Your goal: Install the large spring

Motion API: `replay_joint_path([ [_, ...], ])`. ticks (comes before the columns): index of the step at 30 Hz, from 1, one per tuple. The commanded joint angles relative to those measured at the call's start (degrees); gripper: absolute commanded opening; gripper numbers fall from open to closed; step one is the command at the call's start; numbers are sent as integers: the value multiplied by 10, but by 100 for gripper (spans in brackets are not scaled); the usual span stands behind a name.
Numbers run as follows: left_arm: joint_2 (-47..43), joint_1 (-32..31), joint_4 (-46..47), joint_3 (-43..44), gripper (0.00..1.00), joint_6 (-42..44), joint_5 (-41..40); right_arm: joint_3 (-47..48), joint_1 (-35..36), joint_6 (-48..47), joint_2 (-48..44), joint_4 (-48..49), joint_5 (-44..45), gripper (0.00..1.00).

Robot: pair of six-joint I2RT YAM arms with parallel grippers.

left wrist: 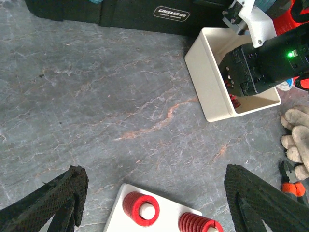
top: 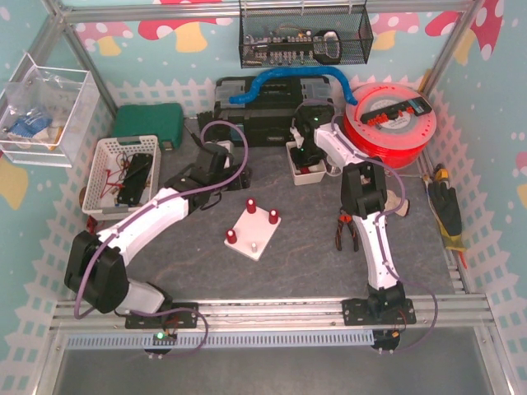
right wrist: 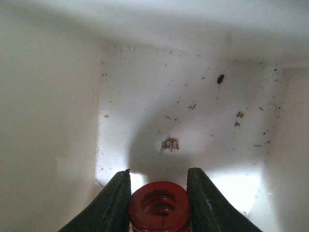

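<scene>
The large spring [right wrist: 159, 205], a red coil, stands on end on the floor of the white bin [right wrist: 193, 121]. My right gripper [right wrist: 159, 171] reaches down into that bin [top: 306, 169], and both black fingers press against the spring's sides. The white peg plate [top: 254, 229] lies mid-table with three red springs [top: 251, 204] on its pegs and one bare peg [top: 254, 246]. My left gripper [left wrist: 157, 176] hovers open over the mat just behind the plate [left wrist: 116, 220], holding nothing. Two mounted springs [left wrist: 140, 209] show at the bottom of the left wrist view.
Pliers [top: 346, 230] and a work glove [top: 399, 206] lie right of the plate beside the right arm. A red filament spool [top: 391, 123] and a black toolbox [top: 263, 115] stand at the back. A white basket [top: 119, 173] and a green case [top: 148, 123] sit at the left.
</scene>
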Motion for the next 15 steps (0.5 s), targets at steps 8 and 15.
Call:
replay_joint_path([
  [8,4,3,6,15,78,-6,-3,-27,-7,21,-27,108,23,38],
  [15,-2,3,5,9,78,-5,-5,-92,-7,-3,-66,76,26,52],
])
